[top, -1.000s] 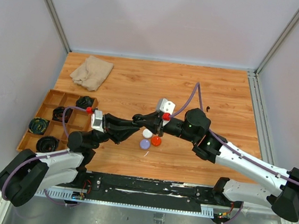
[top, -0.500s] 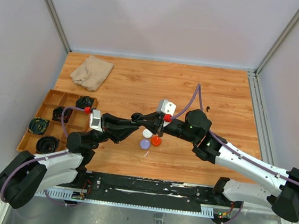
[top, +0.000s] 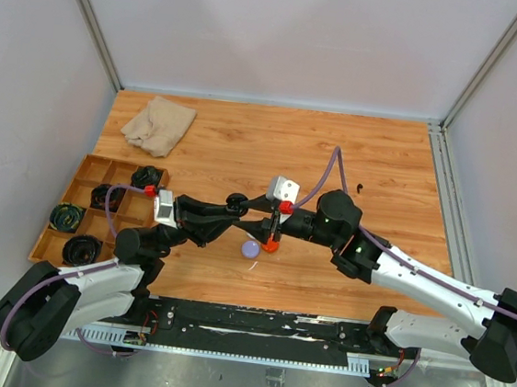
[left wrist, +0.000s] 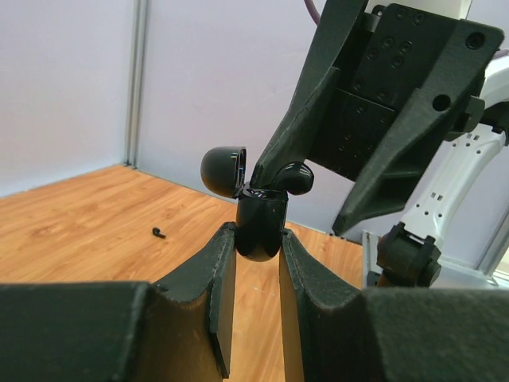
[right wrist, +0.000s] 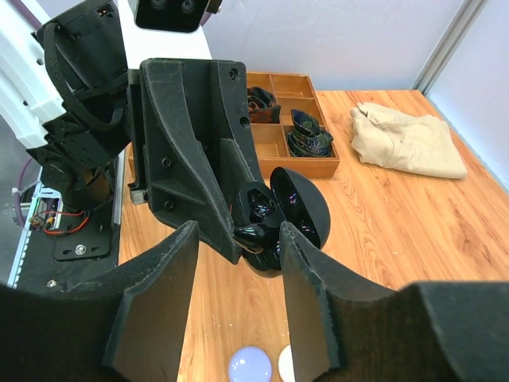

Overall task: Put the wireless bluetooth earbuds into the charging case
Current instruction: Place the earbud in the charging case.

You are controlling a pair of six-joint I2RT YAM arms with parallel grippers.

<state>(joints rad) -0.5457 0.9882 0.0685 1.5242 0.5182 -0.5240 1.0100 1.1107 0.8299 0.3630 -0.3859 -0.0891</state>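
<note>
My left gripper [top: 241,206] is shut on the black charging case [left wrist: 261,223] and holds it upright above the table, its lid [left wrist: 223,169] hinged open. A black earbud [left wrist: 290,177] lies across the case's open top; it also shows in the right wrist view [right wrist: 258,235]. My right gripper [right wrist: 238,232] is open, its fingers spread on either side of the case's top and the earbud, one finger close to the bud. A second black earbud [top: 358,187] lies on the table at the far right, also in the left wrist view [left wrist: 159,232].
A lilac puck [top: 251,248] and a red puck [top: 272,245] lie on the table under the grippers; a white puck [right wrist: 285,364] shows beside the lilac one [right wrist: 250,367]. A wooden tray [top: 83,171] of coiled cables stands at the left. A beige cloth [top: 159,123] lies at the back left.
My right gripper has opened wider at the case, so its fingers now stand around the open top. My left gripper has stayed in place with the case. The white puck is now covered from above.
</note>
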